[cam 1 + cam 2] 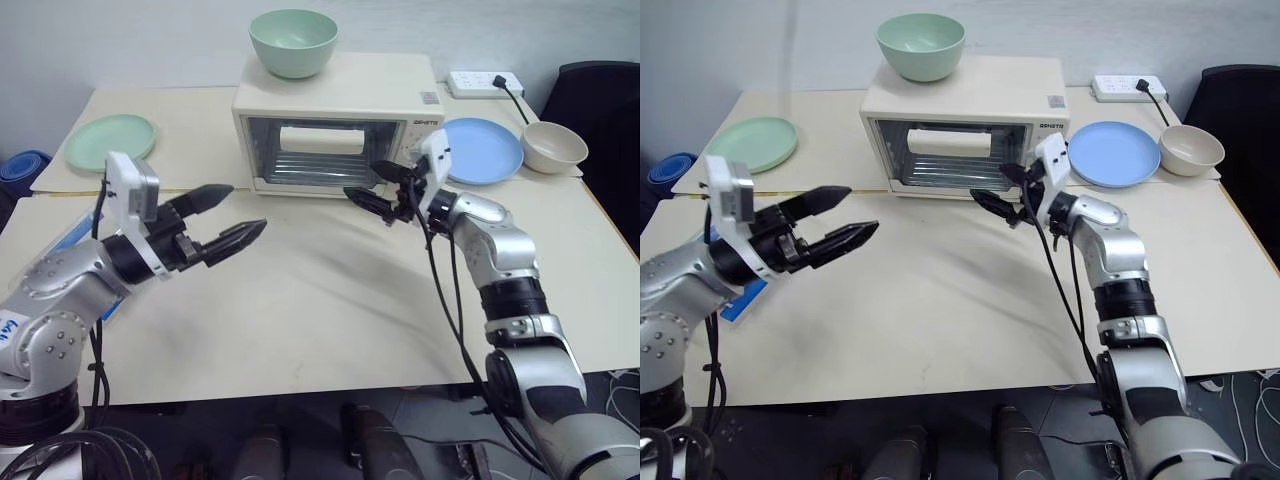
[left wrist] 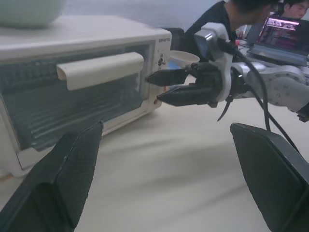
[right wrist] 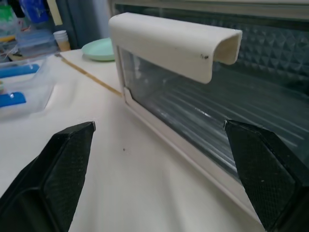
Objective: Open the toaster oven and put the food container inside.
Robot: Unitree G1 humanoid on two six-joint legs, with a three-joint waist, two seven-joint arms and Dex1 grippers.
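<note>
Closest to me, my left gripper point(image 1: 238, 213) hangs above the front left part of the table point(image 1: 330, 300), its two black fingers spread wide apart with nothing between them, pointing toward the middle of the table. My right gripper point(image 1: 368, 188) is further out, level, just in front of the toaster oven point(image 1: 340, 125) at the right end of its glass door, jaws also spread and empty; I cannot tell whether a fingertip touches the door.

I see the toaster oven standing at the back centre of the table, its door shut and upright, the cream handle point(image 3: 174, 43) running across the top of the glass and the wire rack visible behind it. From the right wrist view the handle sits just ahead of and above my open fingers.

I can make out the food container point(image 3: 21, 89) as a clear tray with blue strips, lying on the table well to the left of the oven, near my left arm.

On top of the oven rests a green bowl point(image 1: 293, 42). A green plate point(image 1: 111, 140) lies at the back left, a blue plate point(image 1: 484, 150) just right of the oven, then a cream bowl point(image 1: 553, 146) and a power strip point(image 1: 485, 83) behind it. People sit at a laptop point(image 2: 285, 34) beyond the table.
</note>
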